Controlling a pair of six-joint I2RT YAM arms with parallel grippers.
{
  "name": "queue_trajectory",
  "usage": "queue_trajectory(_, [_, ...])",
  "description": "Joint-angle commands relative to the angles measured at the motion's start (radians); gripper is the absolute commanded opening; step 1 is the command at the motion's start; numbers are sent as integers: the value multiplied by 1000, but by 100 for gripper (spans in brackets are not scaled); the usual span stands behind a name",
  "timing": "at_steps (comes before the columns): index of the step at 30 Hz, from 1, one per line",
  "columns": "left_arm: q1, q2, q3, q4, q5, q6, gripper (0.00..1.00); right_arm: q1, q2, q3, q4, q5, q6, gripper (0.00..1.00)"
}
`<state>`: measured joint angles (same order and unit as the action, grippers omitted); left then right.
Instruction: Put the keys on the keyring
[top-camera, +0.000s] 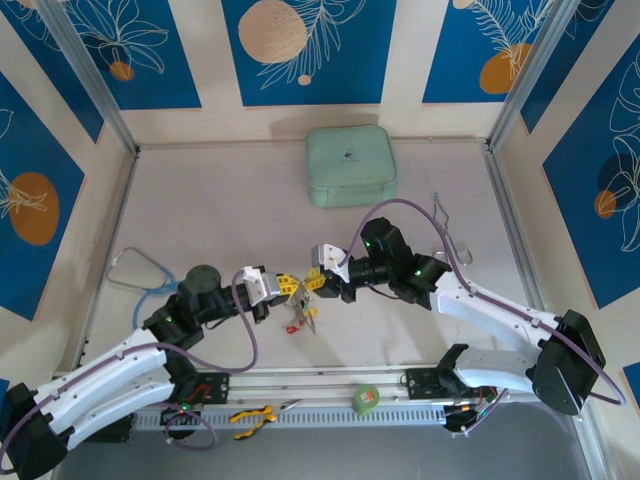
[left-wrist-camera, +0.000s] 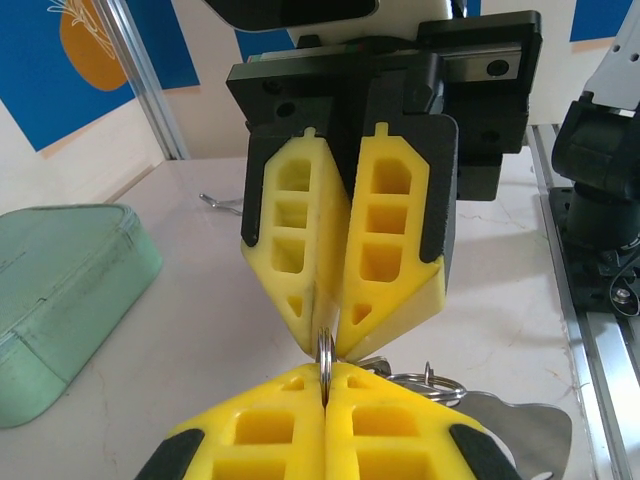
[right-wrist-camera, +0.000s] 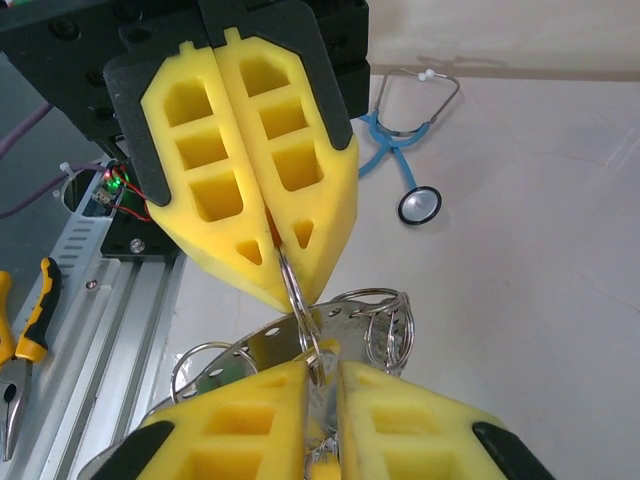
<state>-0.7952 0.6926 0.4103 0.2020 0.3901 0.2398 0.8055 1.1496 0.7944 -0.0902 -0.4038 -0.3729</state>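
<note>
Left gripper (top-camera: 291, 287) pinched shut on the keyring (left-wrist-camera: 325, 350) at frame centre, right gripper (top-camera: 313, 284) tip to tip and closing on the same ring, keys (top-camera: 299, 318) dangling below: threading apparently mid-step, next needing the ring prised apart; wrist close-ups revealing the thin wire, overhead revealing the hanging bunch.

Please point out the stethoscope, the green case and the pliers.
stethoscope (right-wrist-camera: 420, 205), right wrist view, round chest piece.
green case (top-camera: 349, 166), top external view, middle of lid.
pliers (top-camera: 250, 415), top external view, yellow handles.
</note>
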Motion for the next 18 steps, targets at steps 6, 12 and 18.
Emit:
queue_trajectory(6, [-1, -15, 13, 49, 43, -10, 0, 1, 4, 30, -26, -55, 1, 4])
queue_trajectory(12, [-2, 6, 39, 88, 113, -25, 0, 2, 48, 71, -93, -66, -3, 0])
queue_trajectory(18, [-2, 58, 60, 106, 149, -4, 0, 3, 93, 122, -156, -81, -17, 0])
